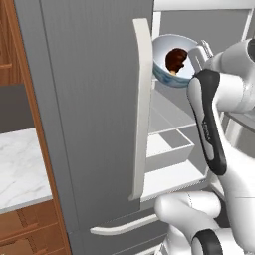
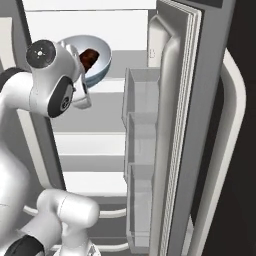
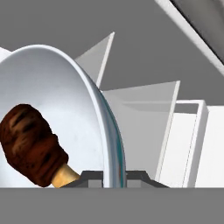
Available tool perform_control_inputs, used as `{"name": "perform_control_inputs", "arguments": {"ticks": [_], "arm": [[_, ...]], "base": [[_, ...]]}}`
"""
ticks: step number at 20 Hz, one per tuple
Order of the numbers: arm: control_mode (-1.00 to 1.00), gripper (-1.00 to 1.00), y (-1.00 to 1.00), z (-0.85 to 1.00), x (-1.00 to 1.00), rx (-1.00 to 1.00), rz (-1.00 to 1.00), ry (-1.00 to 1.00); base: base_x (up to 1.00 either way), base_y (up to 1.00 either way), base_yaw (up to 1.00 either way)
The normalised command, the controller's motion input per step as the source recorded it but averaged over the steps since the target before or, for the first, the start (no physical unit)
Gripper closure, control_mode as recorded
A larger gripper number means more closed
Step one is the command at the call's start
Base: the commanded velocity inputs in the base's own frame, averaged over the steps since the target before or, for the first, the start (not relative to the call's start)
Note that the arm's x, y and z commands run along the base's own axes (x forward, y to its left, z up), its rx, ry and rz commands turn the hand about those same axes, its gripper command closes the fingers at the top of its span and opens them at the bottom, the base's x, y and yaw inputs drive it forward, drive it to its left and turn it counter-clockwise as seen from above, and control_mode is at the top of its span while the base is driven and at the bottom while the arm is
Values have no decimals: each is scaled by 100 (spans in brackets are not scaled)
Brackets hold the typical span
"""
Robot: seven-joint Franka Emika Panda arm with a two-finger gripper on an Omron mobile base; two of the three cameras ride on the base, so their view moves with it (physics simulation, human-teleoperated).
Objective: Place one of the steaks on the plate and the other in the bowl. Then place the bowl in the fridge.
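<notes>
You have the fingers (image 3: 114, 178) clamped on the rim of the bowl (image 1: 167, 62), tilted high inside the open fridge (image 1: 89, 99) with 1 drumstick (image 1: 176, 59) loose inside, so treat it as glossy, slippery and fragile.

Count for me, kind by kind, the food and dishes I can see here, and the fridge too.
Dark reddish-brown drumstick, lying inside the bowl: 1
Round, deep, pale blue-white bowl, tilted, held up at the open fridge: 1
Tall grey fridge with pale vertical handles: 1
Total: 3
</notes>
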Motion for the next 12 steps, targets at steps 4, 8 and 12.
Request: {"name": "perform_control_inputs", "arguments": {"ticks": [4, 8, 12], "arm": [[-100, 100, -2, 0, 75, -2, 0, 0], [-100, 100, -10, 0, 63, 0, 0, 0], [-100, 100, -6, 1, 64, 0, 0, 0]], "base": [[0, 0, 0], [0, 0, 0], [0, 0, 0]]}}
